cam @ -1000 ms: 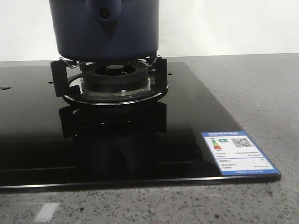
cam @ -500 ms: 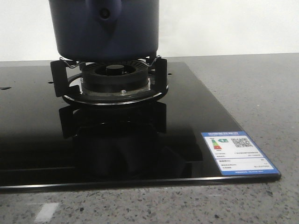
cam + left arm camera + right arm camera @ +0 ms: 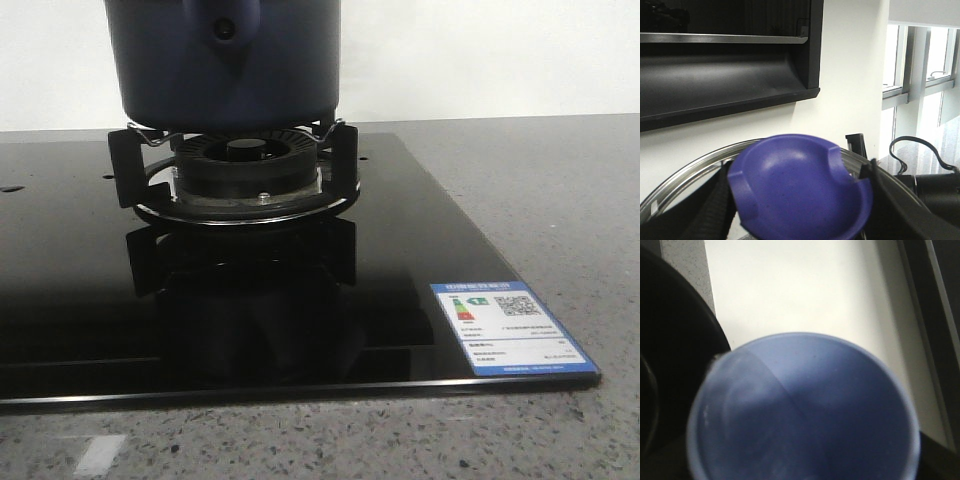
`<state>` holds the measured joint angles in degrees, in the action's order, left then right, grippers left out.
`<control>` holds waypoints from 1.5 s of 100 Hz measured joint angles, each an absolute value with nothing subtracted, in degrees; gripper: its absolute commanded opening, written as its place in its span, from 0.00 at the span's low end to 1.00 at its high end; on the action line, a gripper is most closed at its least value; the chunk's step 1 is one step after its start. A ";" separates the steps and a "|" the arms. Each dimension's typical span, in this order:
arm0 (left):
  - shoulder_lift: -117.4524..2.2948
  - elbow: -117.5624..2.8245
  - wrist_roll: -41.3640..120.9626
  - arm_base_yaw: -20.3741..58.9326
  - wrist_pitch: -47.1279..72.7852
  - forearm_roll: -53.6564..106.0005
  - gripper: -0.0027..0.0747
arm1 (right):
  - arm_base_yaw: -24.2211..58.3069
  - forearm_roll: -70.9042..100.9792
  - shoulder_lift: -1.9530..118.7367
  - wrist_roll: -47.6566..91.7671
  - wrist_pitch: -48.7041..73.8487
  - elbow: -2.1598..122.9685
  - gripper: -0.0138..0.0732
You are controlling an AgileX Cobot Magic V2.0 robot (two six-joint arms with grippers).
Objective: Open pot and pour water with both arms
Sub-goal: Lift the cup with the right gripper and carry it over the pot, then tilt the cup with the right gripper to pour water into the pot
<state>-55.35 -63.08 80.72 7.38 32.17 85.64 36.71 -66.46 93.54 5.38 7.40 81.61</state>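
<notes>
The dark navy pot (image 3: 225, 60) stands on the gas burner (image 3: 245, 165) in the front view, its handle bracket and rivet (image 3: 226, 30) facing me; its top is cut off. Neither gripper shows there. In the left wrist view my left gripper (image 3: 800, 200) is shut on the blue knob (image 3: 795, 185) of a lid with a silver rim (image 3: 685, 177), held up before the wall. In the right wrist view a pale-blue cup (image 3: 805, 410) fills the picture, its open mouth toward the camera; my right gripper (image 3: 802, 455) holds it, the fingers hidden behind it.
The black glass hob (image 3: 400, 260) carries a blue-and-white energy label (image 3: 505, 330) at its front right corner. Grey speckled counter (image 3: 560, 200) lies to the right and in front. A black range hood (image 3: 725, 75) hangs on the white wall.
The pot has not moved. Only the dark reflection in the hob glass below the burner has shifted a little.
</notes>
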 measured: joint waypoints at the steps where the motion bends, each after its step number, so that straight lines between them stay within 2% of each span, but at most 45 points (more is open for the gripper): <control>1: -55.35 -63.08 80.72 7.38 32.17 85.64 0.42 | 36.71 -66.90 93.66 5.38 7.31 81.61 0.43; 45: -55.35 -63.08 80.72 8.61 32.35 85.64 0.42 | 36.79 -88.74 95.86 5.38 5.74 81.70 0.43; 70: -55.35 -63.08 80.72 9.85 32.90 85.64 0.42 | 36.79 -100.72 95.86 5.38 9.67 81.83 0.43; 127: -55.35 -63.08 80.72 9.85 32.90 85.42 0.42 | 36.79 -103.02 95.86 9.45 10.34 85.36 0.43; 135: -55.35 -63.08 80.72 9.85 32.90 85.32 0.42 | 36.79 -100.56 95.86 6.01 10.48 85.36 0.43; 150: -55.35 -63.08 80.72 9.85 32.90 84.88 0.42 | 37.36 -91.81 95.86 -15.52 14.68 85.36 0.43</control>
